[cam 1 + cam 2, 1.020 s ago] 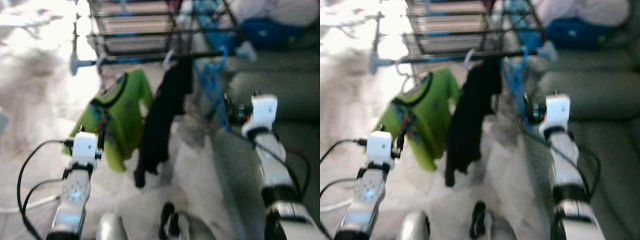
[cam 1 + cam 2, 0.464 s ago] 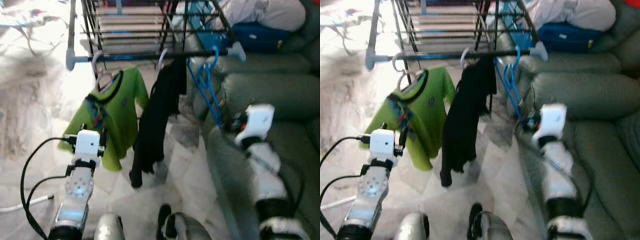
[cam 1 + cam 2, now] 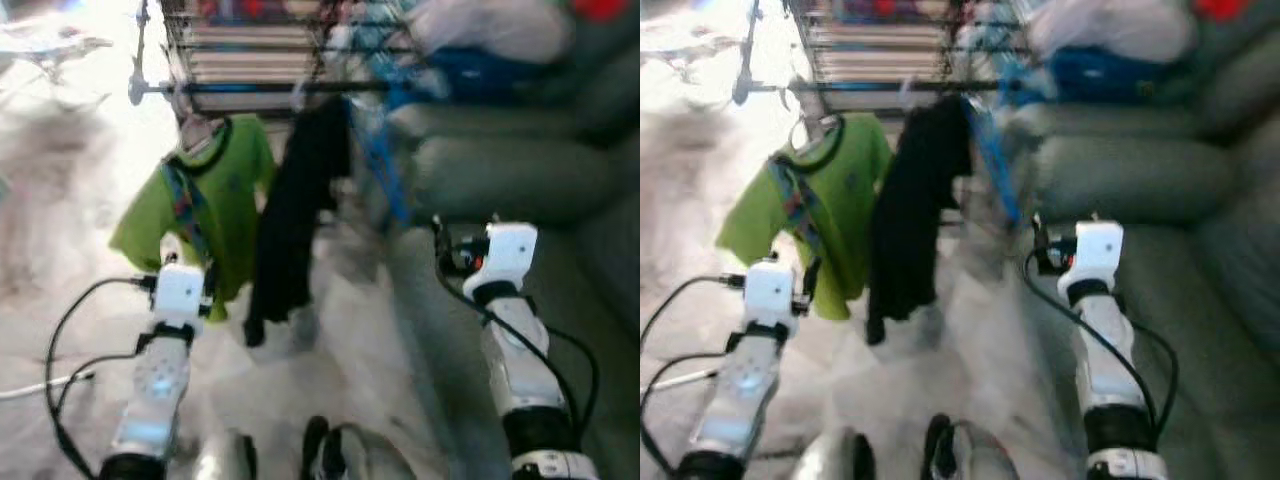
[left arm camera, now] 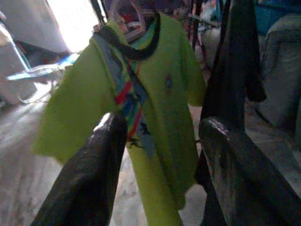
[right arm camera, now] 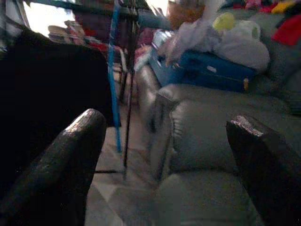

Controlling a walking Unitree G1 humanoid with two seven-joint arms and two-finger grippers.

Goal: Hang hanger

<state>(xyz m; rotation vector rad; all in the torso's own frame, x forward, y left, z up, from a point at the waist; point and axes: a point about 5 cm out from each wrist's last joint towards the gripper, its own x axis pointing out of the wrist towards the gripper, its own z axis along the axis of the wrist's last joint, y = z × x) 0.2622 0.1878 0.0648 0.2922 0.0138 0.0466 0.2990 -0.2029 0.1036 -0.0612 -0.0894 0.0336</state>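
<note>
A grey-green sofa point(image 3: 520, 170) takes up the right side of the scene, with a blue bag point(image 5: 207, 70) and a heap of pale laundry point(image 5: 221, 40) lying along its back. To its left stands a drying rack point(image 3: 250, 50) over a pale marble floor point(image 3: 60, 230). From the rack's front rail point(image 3: 260, 88) three things hang in a row: a lime-green shirt point(image 3: 205, 200) with a dark collar on a pale hanger point(image 4: 131, 19), a black garment point(image 3: 295, 210) just beside it, and, nearest the sofa, a bare blue hanger point(image 3: 375, 150), blurred in the head views.

The left gripper point(image 4: 160, 136) is raised in front of the green shirt, near it but not touching; its two black fingers point(image 4: 101, 160) stand spread apart with nothing between them. The right gripper point(image 5: 169, 136) is held up on the sofa side of the rack, pointing toward the sofa and the blue hanger's thin upright strip point(image 5: 114, 70). Its fingers point(image 5: 70, 150) are wide apart and carry nothing. The black garment fills the space just beside one of them.
</note>
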